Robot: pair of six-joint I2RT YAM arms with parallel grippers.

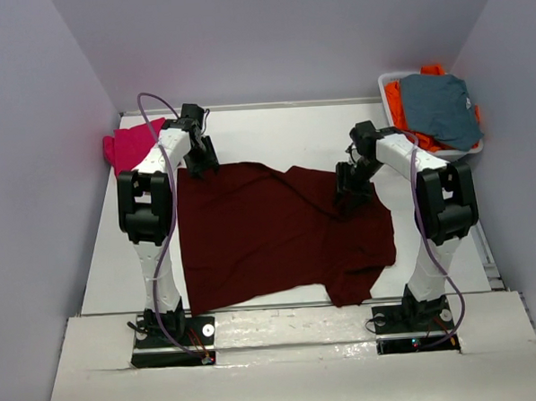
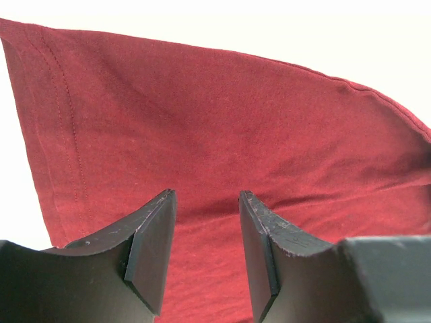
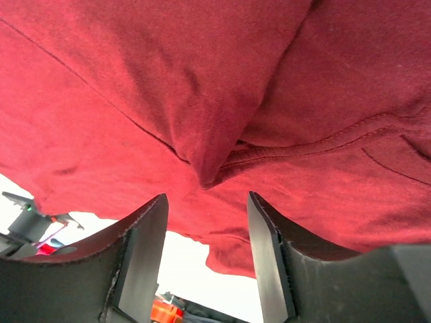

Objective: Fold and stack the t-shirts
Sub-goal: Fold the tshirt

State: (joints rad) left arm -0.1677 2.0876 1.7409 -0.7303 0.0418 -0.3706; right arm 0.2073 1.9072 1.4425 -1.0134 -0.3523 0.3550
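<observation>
White table (image 1: 283, 137) bears a spread maroon t-shirt (image 1: 270, 236); beyond its far-left corner a magenta-pink shirt (image 1: 130, 145), beyond its far-right a white basket (image 1: 383, 78)

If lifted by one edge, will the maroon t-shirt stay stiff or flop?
Probably flop: the maroon t-shirt lies in soft wrinkles, with a bunched fold showing in the right wrist view. Likely light, since the cloth looks thin. Pushed, it would probably crumple rather than slide.

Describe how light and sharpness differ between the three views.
Top view: even light, shirt dark and flat, glare on the near ledge. Left wrist view: table burnt out to white, seam stitching sharp. Right wrist view: shirt bright red, folds softly shadowed.
</observation>
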